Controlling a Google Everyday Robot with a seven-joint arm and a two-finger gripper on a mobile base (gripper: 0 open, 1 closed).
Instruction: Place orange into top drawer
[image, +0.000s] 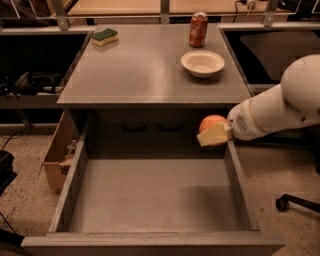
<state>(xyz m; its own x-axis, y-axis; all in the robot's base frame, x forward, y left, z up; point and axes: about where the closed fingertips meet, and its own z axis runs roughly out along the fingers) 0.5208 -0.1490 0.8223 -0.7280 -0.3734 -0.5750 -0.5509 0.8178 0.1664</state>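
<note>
The orange (212, 122) is held in my gripper (214, 132), whose pale fingers (216, 135) are closed around it. The gripper hangs over the back right part of the open top drawer (150, 195), just below the cabinet's top edge and close to the drawer's right wall (239, 180). The drawer is a wide gray box, pulled fully out, with nothing on its flat bottom. My white arm (280, 110) comes in from the right.
On the gray cabinet top (140, 70) stand a white bowl (202, 63), a red soda can (198, 29) and a green-yellow sponge (105, 36). A cardboard box (57, 155) leans at the cabinet's left. A chair caster (281, 202) is on the floor at right.
</note>
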